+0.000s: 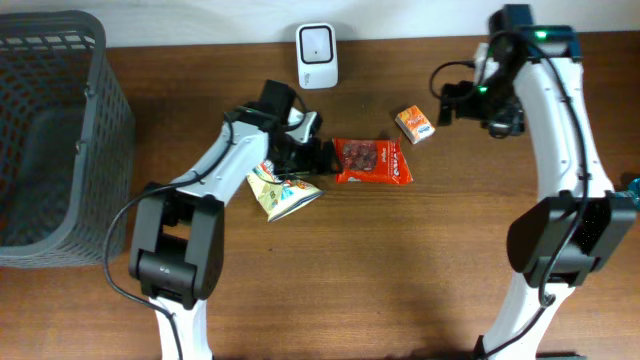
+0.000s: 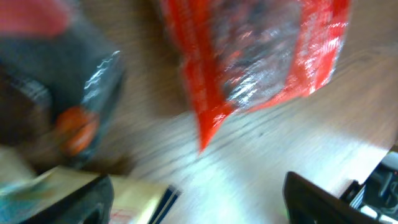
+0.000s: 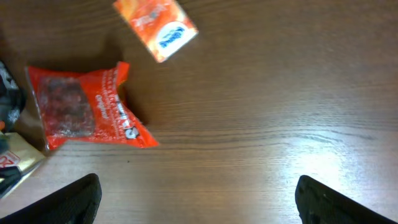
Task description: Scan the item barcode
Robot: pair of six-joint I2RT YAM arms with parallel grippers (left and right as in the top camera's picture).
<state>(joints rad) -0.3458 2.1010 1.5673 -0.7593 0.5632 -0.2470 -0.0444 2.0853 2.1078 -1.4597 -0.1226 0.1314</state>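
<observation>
- The left gripper (image 1: 318, 155) stands with its jaws wide apart and nothing between them; in the left wrist view bare table (image 2: 261, 155) and a packet's corner show between its fingertips (image 2: 314, 199).
- The red snack packet (image 1: 372, 160) lies flat on the wooden table just beside the left gripper, on its open side. Whether the tips touch it cannot be told.
- A yellow-green packet (image 1: 281, 190) lies under the left arm's wrist.
- The right gripper (image 3: 199, 208) hangs open above bare wood, holding nothing, well apart from the red snack packet.
- A small orange box (image 1: 414, 124) lies between the red snack packet and the right gripper.
- The white barcode scanner (image 1: 317, 43) stands at the far edge; a grey basket (image 1: 95, 90) sits at the left.
</observation>
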